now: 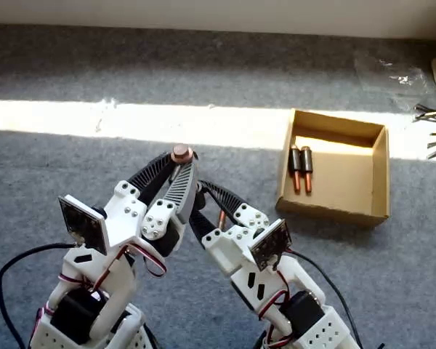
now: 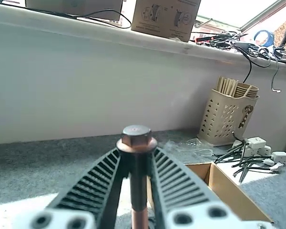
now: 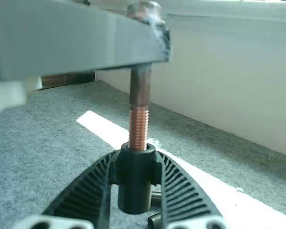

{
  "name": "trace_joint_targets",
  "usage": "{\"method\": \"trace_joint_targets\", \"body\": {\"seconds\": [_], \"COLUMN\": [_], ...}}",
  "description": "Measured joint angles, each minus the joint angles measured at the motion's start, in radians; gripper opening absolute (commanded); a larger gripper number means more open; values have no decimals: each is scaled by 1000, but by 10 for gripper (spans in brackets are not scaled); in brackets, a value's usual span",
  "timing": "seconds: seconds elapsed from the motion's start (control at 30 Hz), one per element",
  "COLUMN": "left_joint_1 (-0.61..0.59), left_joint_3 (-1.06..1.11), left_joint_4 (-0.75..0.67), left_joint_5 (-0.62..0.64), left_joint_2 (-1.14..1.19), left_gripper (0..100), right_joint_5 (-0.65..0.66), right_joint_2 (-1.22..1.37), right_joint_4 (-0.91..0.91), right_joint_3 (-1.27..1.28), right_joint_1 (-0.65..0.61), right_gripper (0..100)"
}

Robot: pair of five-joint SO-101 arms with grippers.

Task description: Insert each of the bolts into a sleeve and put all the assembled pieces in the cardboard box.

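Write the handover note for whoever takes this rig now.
Left gripper: jaws shut on a bolt, held upright, head up.
Right gripper: jaws shut on a sleeve below it; the bolt's threaded end is just in the sleeve's mouth.
Done: two assembled pieces lie in the cardboard box.
Left: push this bolt home, box the piece, then assemble and box the parts still on the table.

Office-like workroom: grey carpet (image 1: 58, 65), cable clutter (image 2: 238, 45) on windowsill (image 2: 86, 31), power adapters (image 2: 257, 145).
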Motion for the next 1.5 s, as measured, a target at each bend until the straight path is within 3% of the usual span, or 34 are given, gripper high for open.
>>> {"method": "trace_joint_targets", "body": {"seconds": [1.37,1.5], "left_joint_1": [3,3], "left_joint_3": [167,167], "left_joint_4": [2,2], "left_joint_5": [0,0], "left_joint_2": [-12,-12], "left_gripper": [8,122], "right_joint_5": [-3,-3], "right_joint_2": [2,2], "right_joint_4": [2,2], "right_joint_3": [0,0], "right_joint_1": [9,9], "right_gripper": [5,5]}}
